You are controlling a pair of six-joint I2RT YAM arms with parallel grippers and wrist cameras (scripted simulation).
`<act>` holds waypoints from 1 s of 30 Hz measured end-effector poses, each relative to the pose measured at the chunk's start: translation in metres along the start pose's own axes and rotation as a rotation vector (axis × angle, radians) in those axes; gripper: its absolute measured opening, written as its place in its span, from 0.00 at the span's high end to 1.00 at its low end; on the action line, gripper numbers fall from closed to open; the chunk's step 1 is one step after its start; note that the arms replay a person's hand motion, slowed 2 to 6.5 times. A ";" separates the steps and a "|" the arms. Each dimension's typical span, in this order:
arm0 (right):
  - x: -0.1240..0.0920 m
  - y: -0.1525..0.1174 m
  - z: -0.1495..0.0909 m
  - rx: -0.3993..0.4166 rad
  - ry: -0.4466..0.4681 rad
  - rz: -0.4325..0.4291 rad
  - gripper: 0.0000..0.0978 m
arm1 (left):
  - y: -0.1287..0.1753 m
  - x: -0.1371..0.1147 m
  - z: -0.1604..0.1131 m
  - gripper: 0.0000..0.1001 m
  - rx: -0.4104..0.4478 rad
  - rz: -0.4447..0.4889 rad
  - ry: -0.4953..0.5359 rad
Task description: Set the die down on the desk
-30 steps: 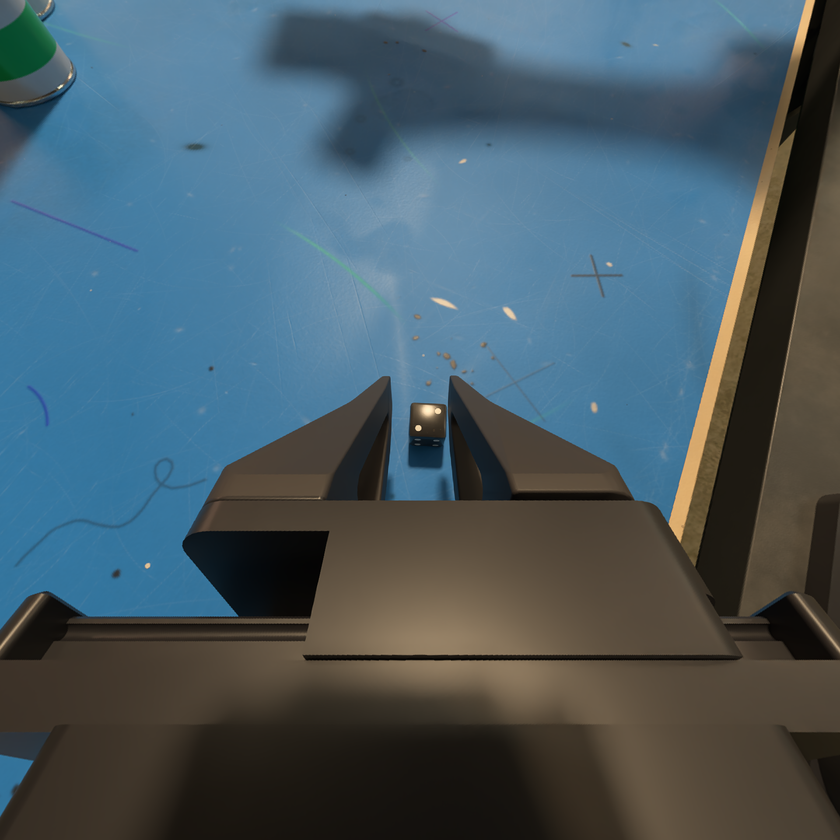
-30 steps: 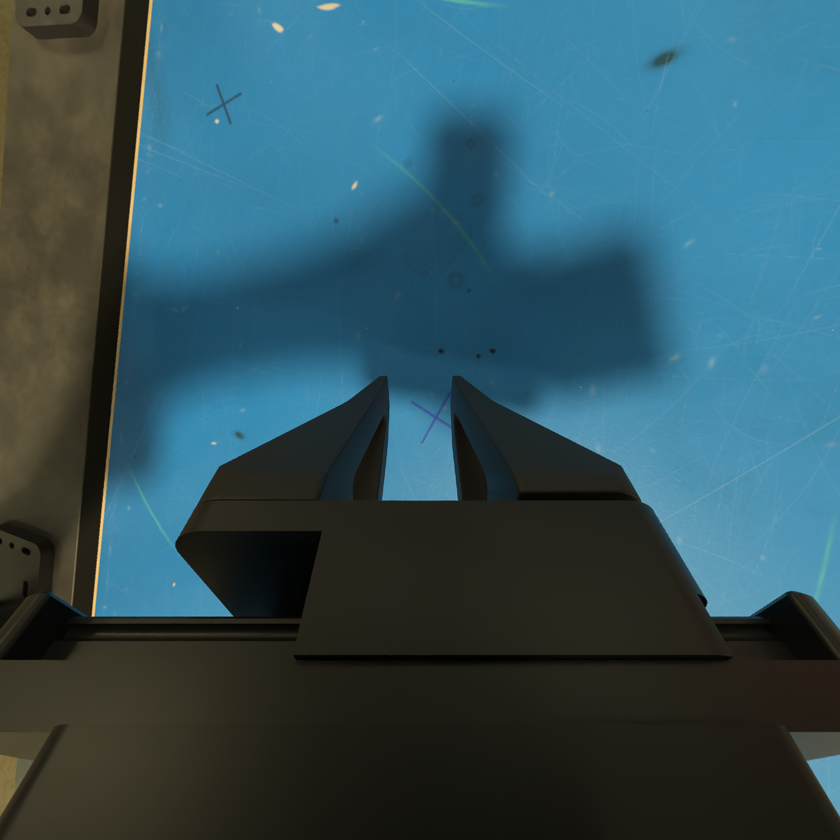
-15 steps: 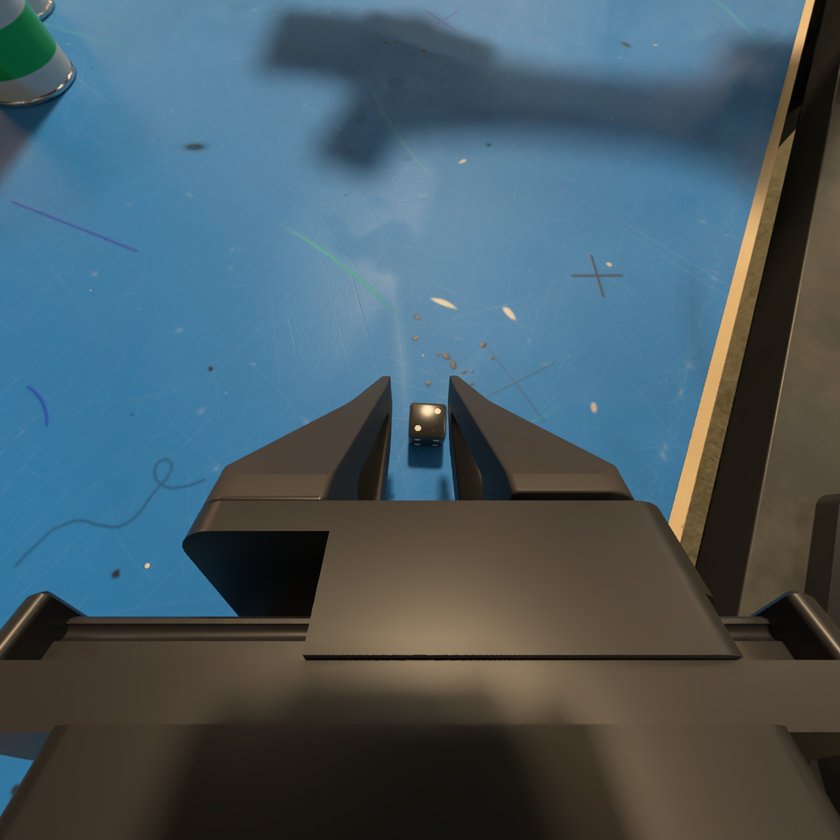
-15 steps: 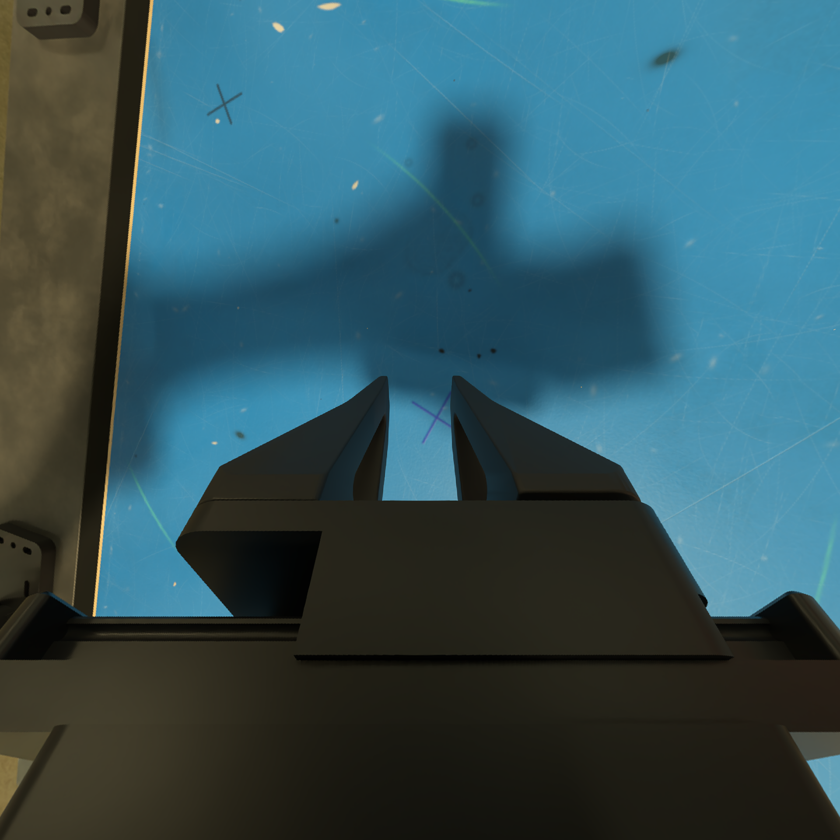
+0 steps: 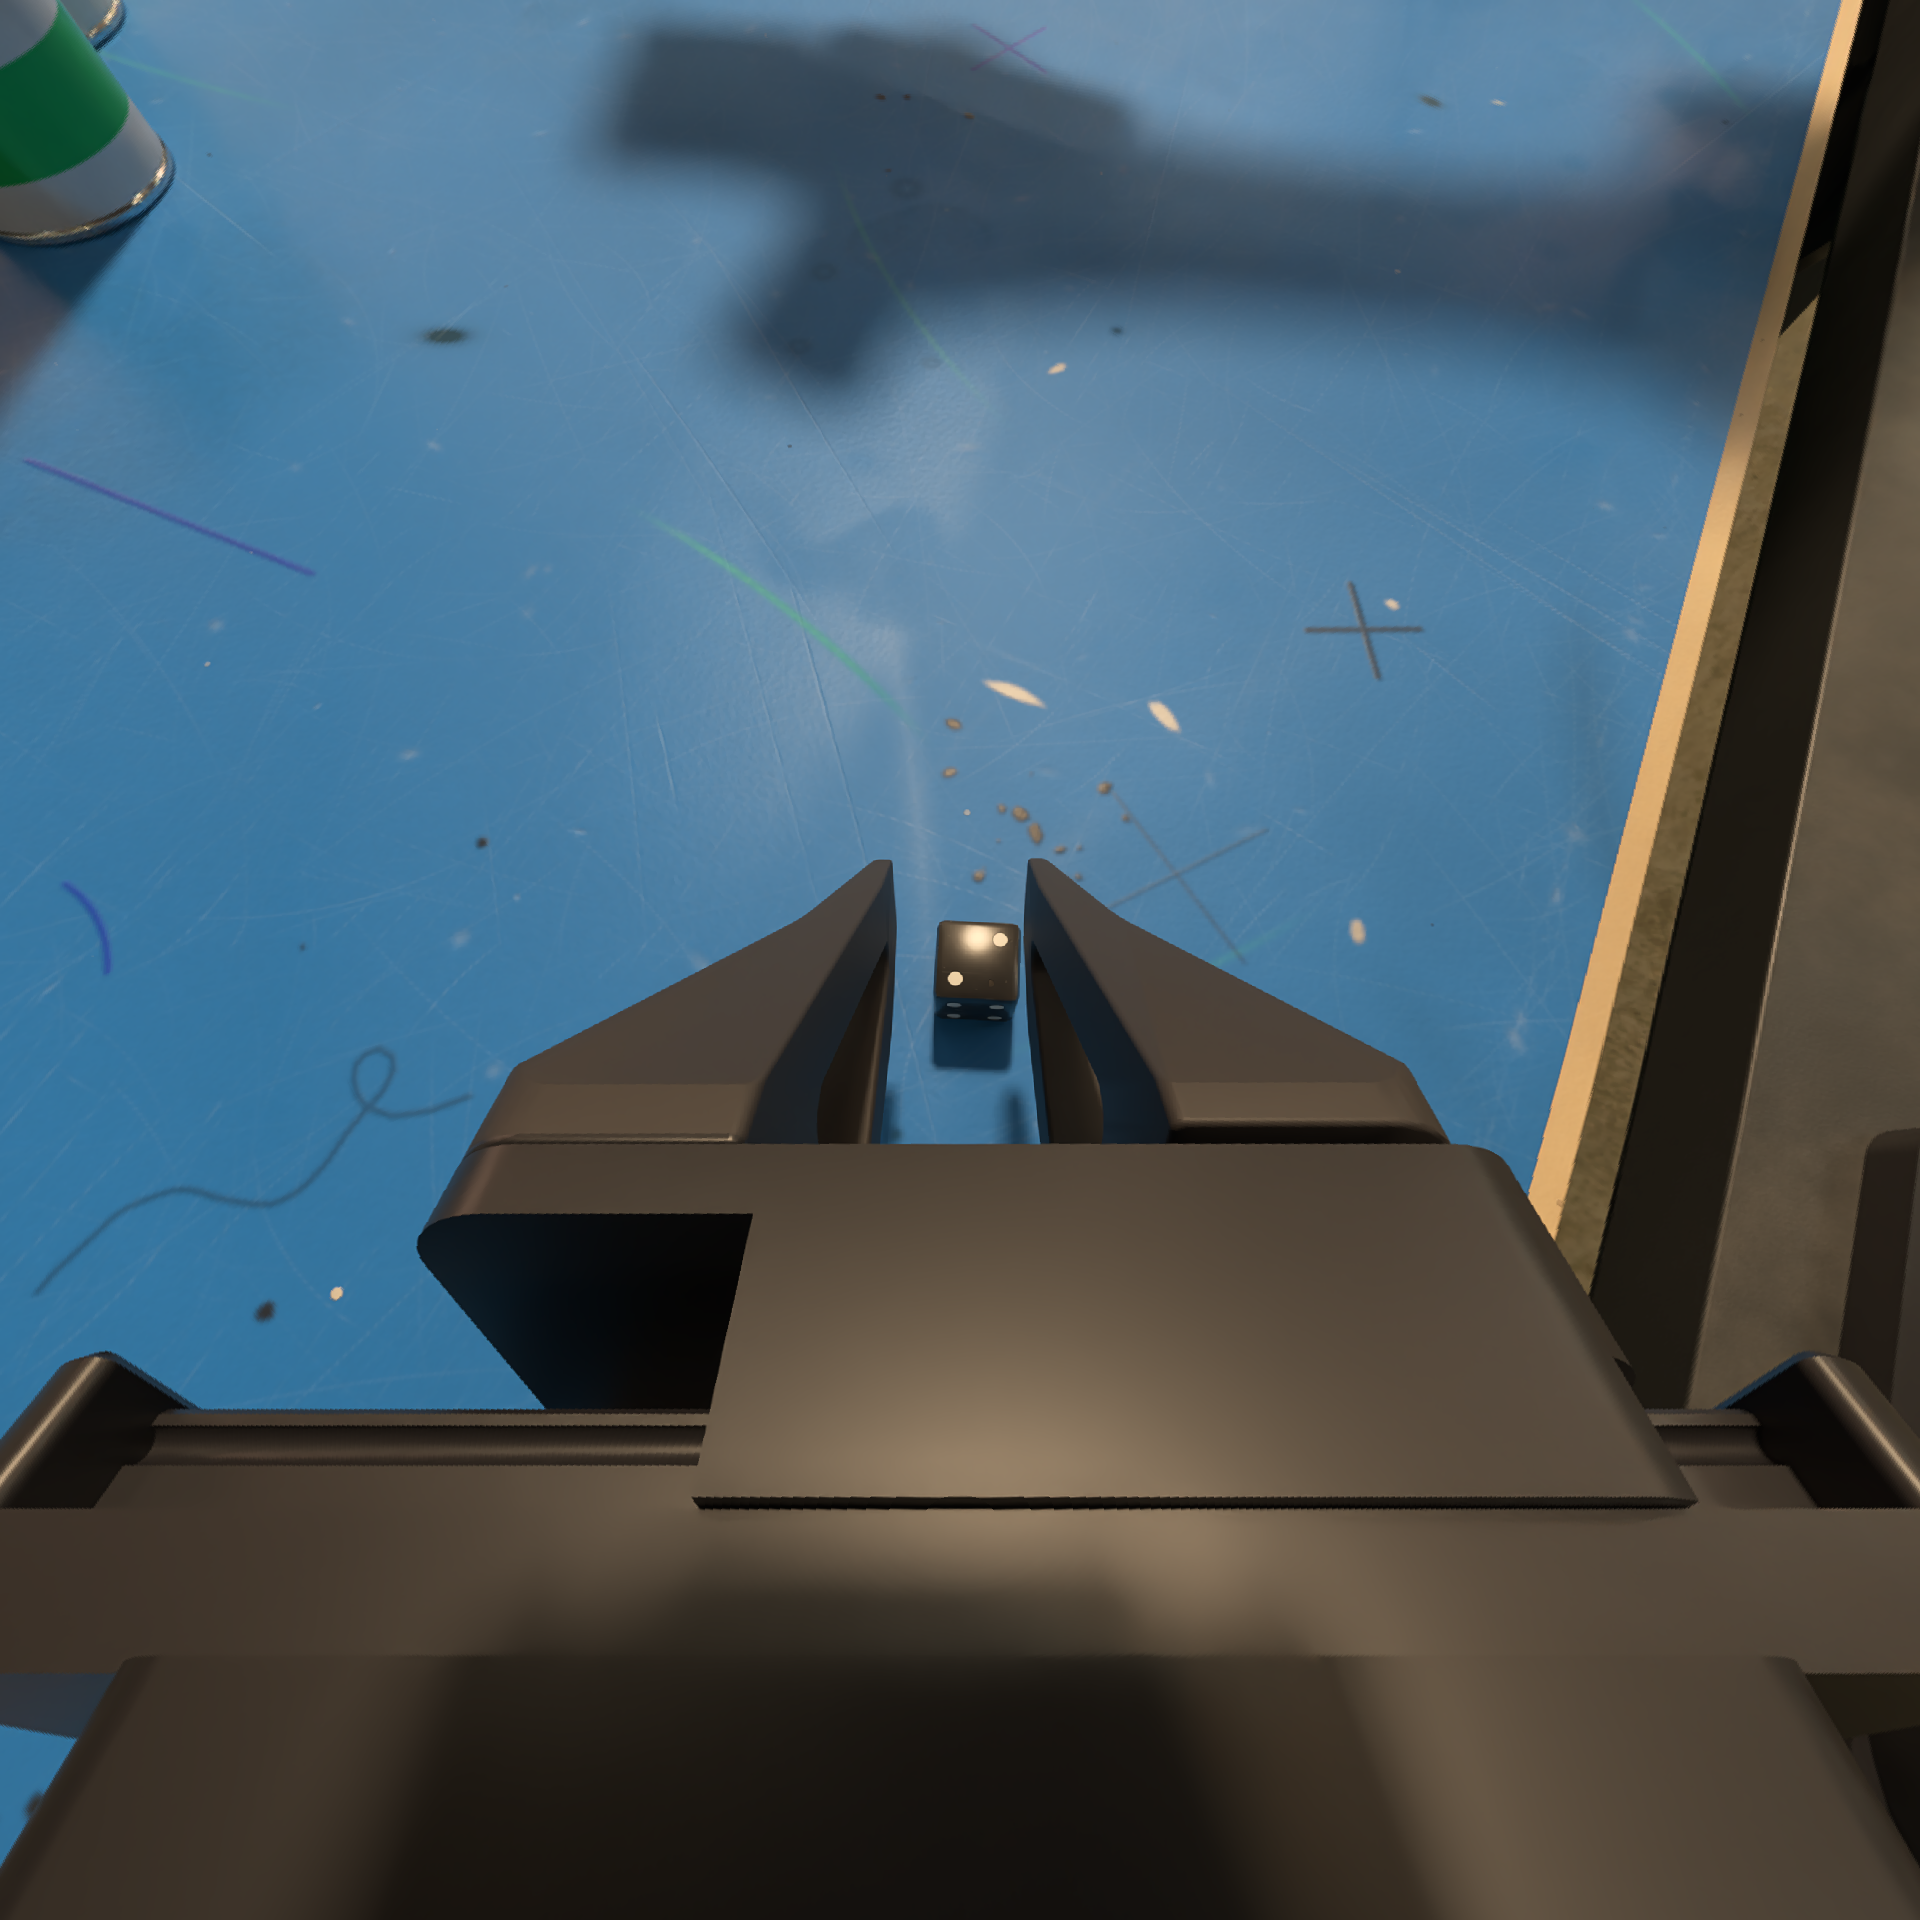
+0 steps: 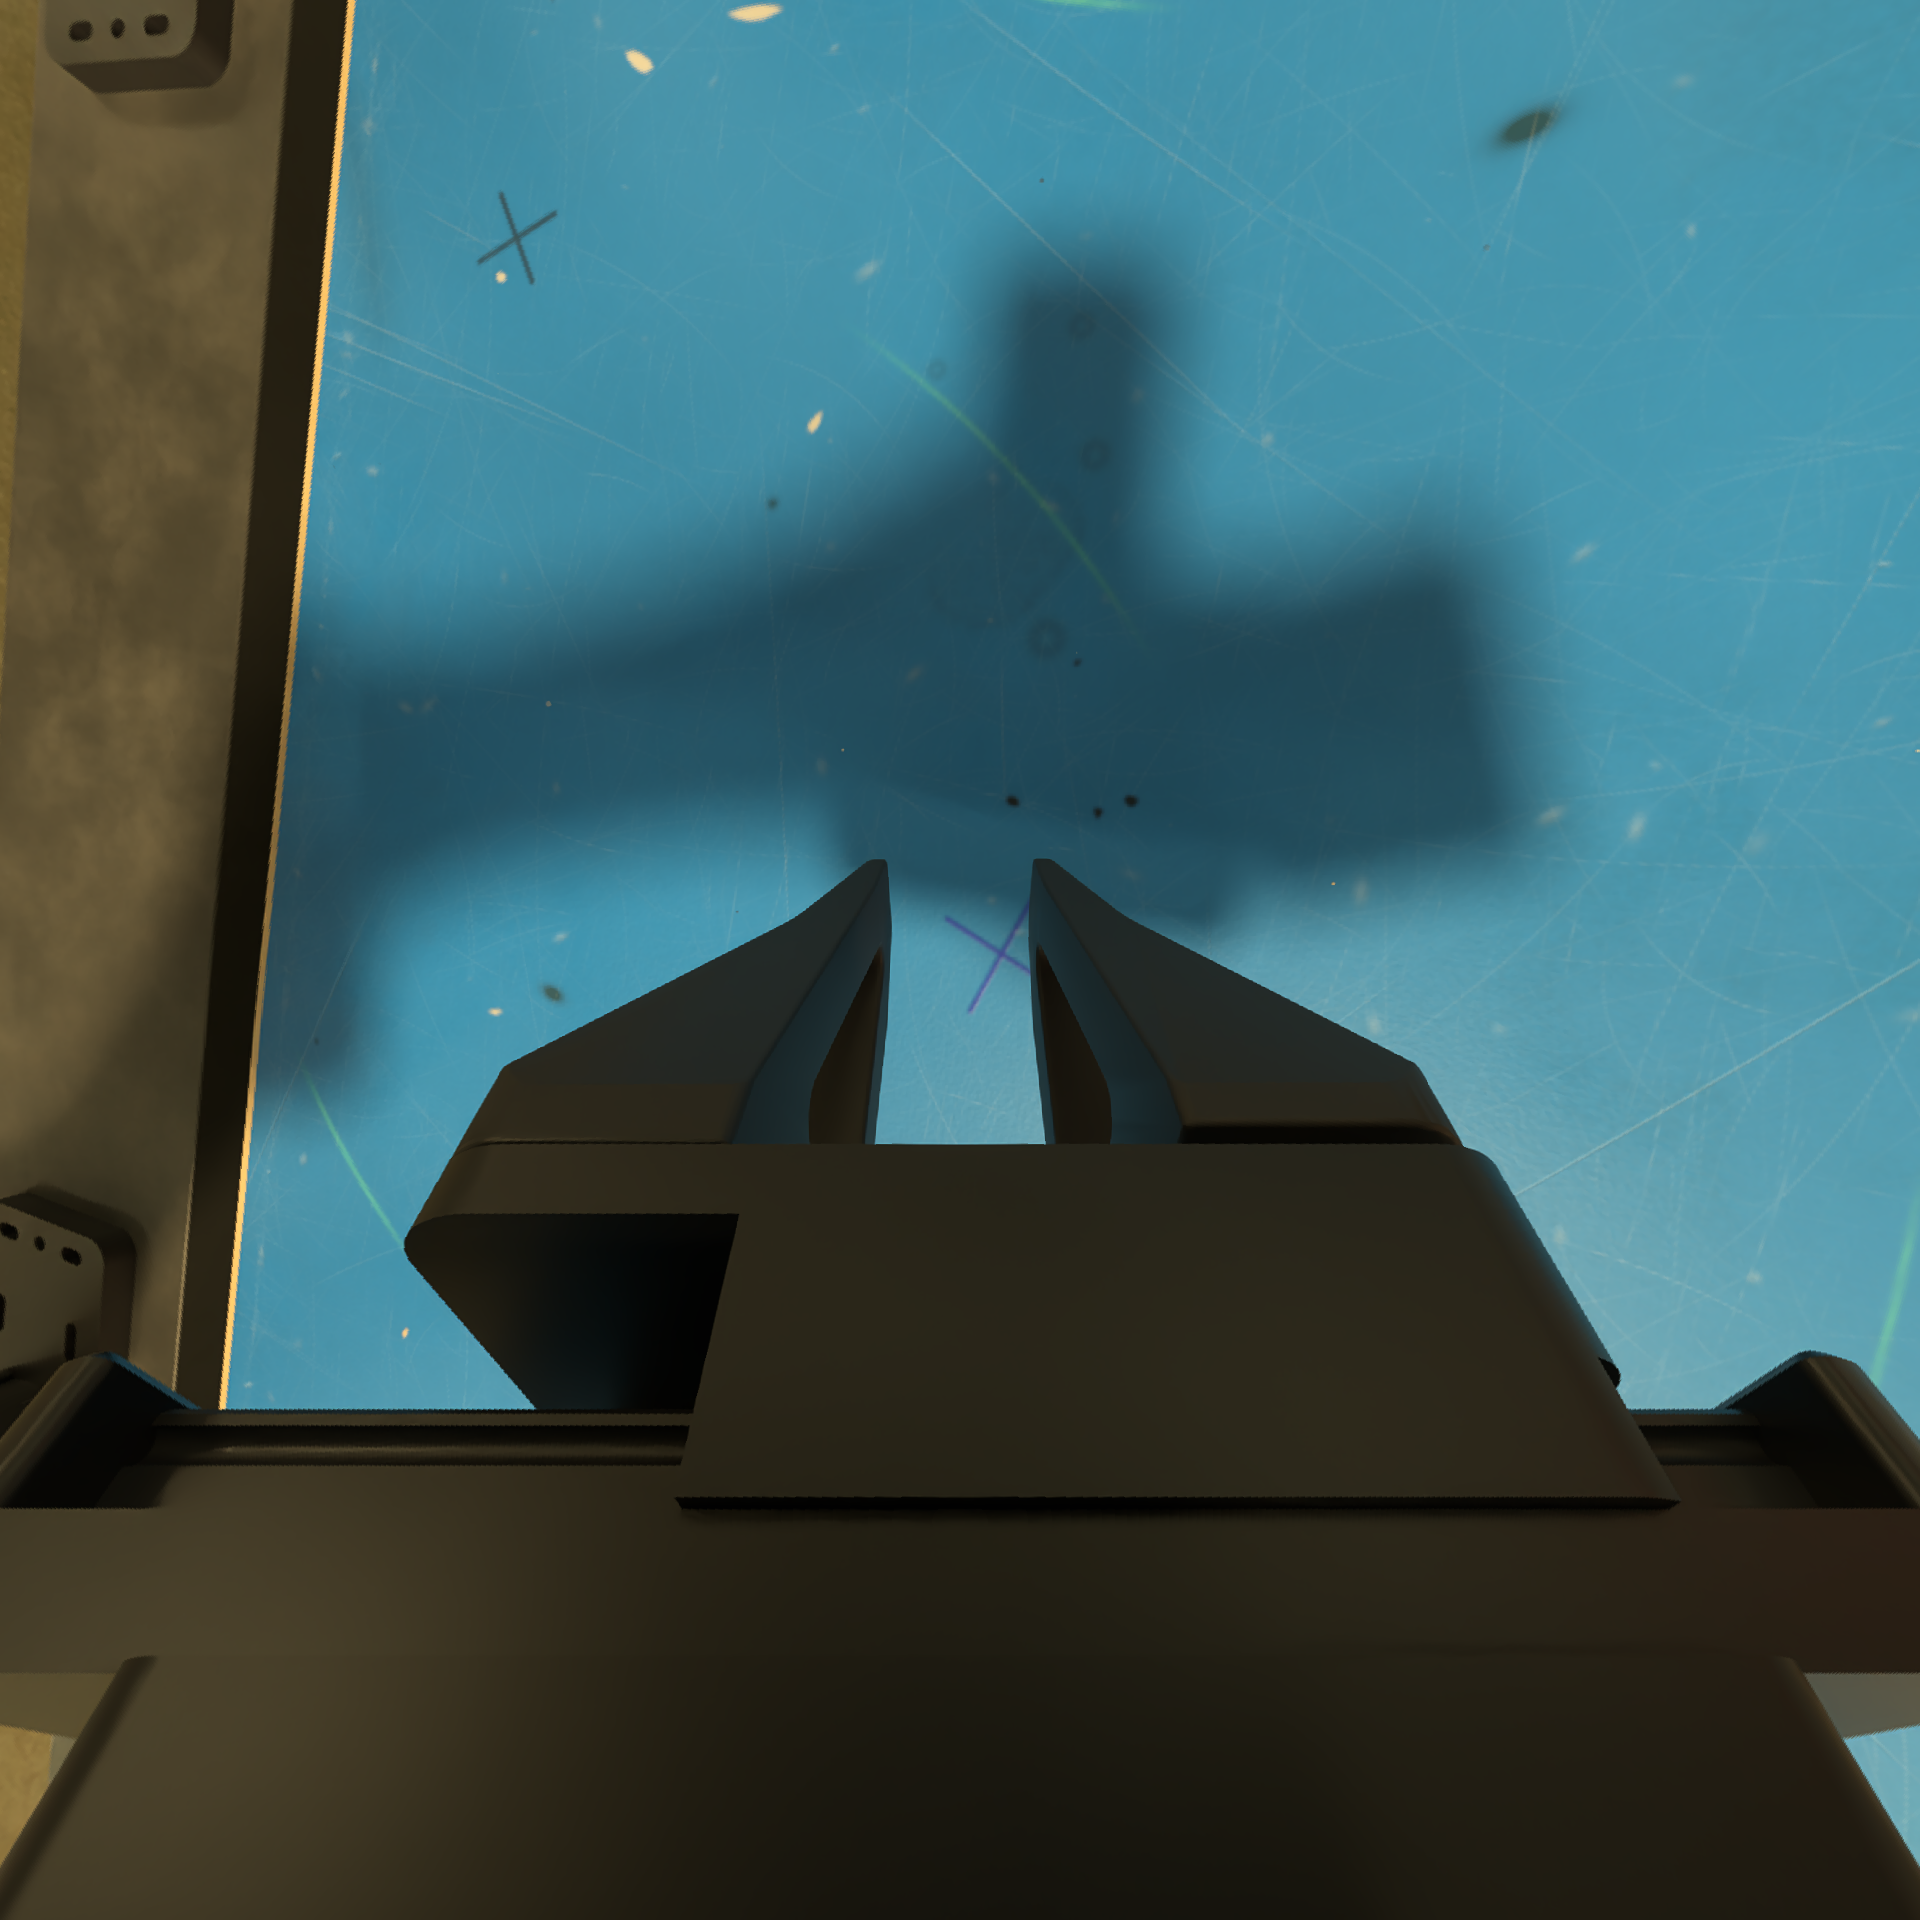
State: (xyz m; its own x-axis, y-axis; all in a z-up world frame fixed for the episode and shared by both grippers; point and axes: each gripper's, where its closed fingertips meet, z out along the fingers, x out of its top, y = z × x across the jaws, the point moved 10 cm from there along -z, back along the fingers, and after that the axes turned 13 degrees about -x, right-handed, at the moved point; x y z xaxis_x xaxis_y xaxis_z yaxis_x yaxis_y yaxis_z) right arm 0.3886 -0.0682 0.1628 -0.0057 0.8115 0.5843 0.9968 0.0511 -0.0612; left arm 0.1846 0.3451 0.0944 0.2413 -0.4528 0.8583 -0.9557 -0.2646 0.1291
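Item: die (image 5: 977, 971), black, 2 pips up. It rests on your blue bench (image 5: 520, 623) between the left gripper (image 5: 959, 883) fingers, which are released with a gap on either side. Placement looks done; only retreat remains. Right gripper (image 6: 960, 883): parted, empty. Containers: 1 green-banded cup (image 5: 62, 125), contents hidden.

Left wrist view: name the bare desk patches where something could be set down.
Bare: the blue desk between the green-banded can at far left and the die. Crowded: between the left gripper fingers, where the die sits.
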 end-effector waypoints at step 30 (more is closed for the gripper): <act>0.000 0.000 0.001 -0.001 -0.019 -0.001 0.77 | 0.000 0.000 0.000 0.79 0.000 0.001 0.000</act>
State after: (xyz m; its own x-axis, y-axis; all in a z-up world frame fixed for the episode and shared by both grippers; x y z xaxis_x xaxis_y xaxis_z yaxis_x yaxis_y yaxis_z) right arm 0.3882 -0.0676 0.1622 -0.0086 0.8224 0.5688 0.9969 0.0517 -0.0596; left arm 0.1845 0.3449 0.0944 0.2403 -0.4535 0.8583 -0.9560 -0.2637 0.1284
